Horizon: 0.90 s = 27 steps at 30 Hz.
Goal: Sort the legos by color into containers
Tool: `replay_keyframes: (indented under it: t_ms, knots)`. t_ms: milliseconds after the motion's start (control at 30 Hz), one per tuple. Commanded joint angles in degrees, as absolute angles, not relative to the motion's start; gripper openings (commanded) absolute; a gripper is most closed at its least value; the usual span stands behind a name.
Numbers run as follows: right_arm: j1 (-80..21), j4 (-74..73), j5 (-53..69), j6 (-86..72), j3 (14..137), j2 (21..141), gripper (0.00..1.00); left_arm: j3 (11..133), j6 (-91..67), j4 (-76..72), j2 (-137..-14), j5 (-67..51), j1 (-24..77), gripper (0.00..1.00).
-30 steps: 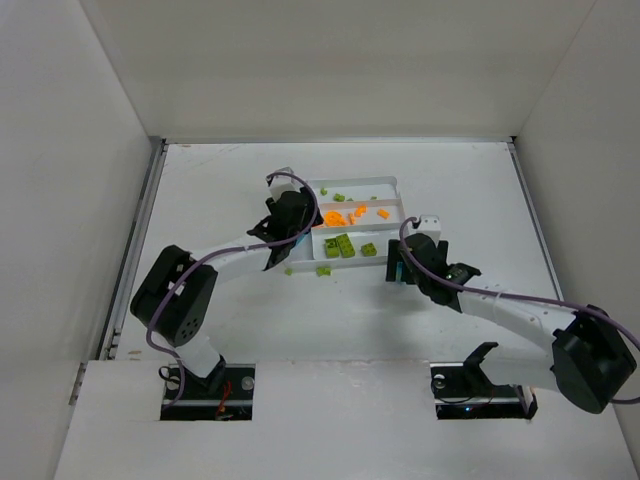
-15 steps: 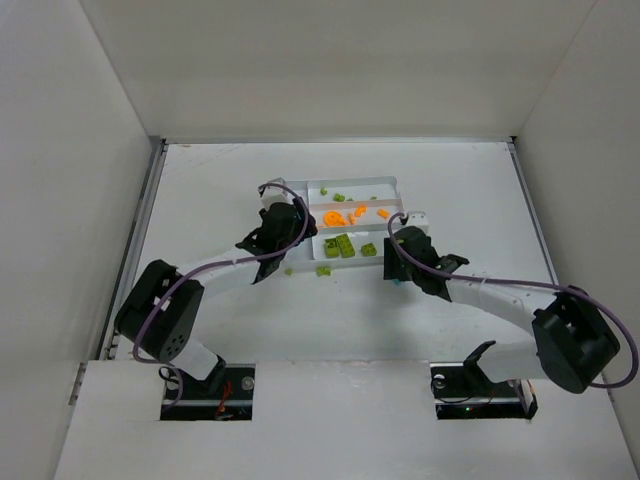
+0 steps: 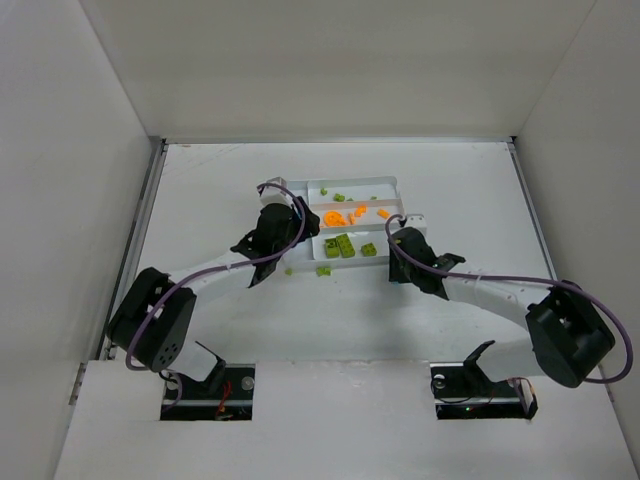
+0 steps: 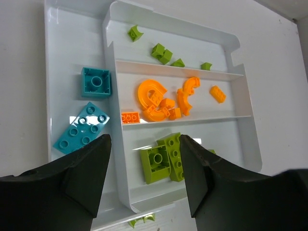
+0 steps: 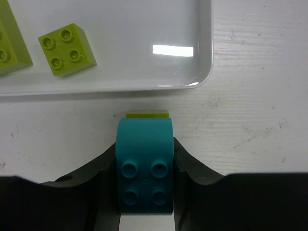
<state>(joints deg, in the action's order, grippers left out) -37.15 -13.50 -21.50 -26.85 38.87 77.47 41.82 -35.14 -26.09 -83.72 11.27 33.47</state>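
The white tray (image 4: 245, 115) holds the legos in long compartments. Two teal bricks (image 4: 96, 82) lie in the left one and orange pieces (image 4: 153, 94) in the middle. Lime pieces (image 4: 162, 53) lie in the far one, lime bricks (image 4: 163, 159) in the near one. My left gripper (image 4: 144, 180) hovers open over the tray's left end, holding nothing. On the table just outside the tray's near right corner (image 5: 204, 72), my right gripper (image 5: 144, 156) is shut on a teal curved lego (image 5: 144, 144). A lime piece (image 5: 147, 115) peeks out beyond it.
Small lime pieces (image 3: 324, 270) lie on the table just in front of the tray, one showing under the left gripper (image 4: 139, 221). White walls enclose the table on three sides. A lime square brick (image 5: 66, 49) sits in the tray near the right gripper.
The right gripper has moved down slightly at the tray's near right corner and closed on the teal lego. The left gripper has shifted slightly farther over the tray's left end.
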Motion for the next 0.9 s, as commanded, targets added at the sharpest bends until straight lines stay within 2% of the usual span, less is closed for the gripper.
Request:
replay_keyframes:
  t_ms: [0, 167, 400, 633, 867]
  knots:
    - [-37.3, -13.1, -22.1, -28.1, 40.9, 75.8, 0.33, 40.5, -36.7, -28.5, -81.1, 8.7, 33.4, 0.56]
    - [-37.3, -12.7, -20.5, -30.3, 41.8, 68.8, 0.28, 39.6, -42.7, -27.9, -76.9, 2.5, 35.8, 0.49]
    - [-35.4, -0.8, -6.0, -38.9, 43.0, 64.0, 0.25, 36.4, -50.6, -36.4, -72.4, -2.1, 37.0, 0.52]
    - [-33.1, 19.7, 4.6, -51.0, 40.7, 69.0, 0.25, 29.8, -63.2, -48.3, -72.9, -6.4, 35.6, 0.54]
    - [-29.7, 41.2, 14.3, -66.2, 38.0, 79.4, 0.25, 24.3, -72.9, -62.6, -74.5, -7.6, 33.7, 0.55]
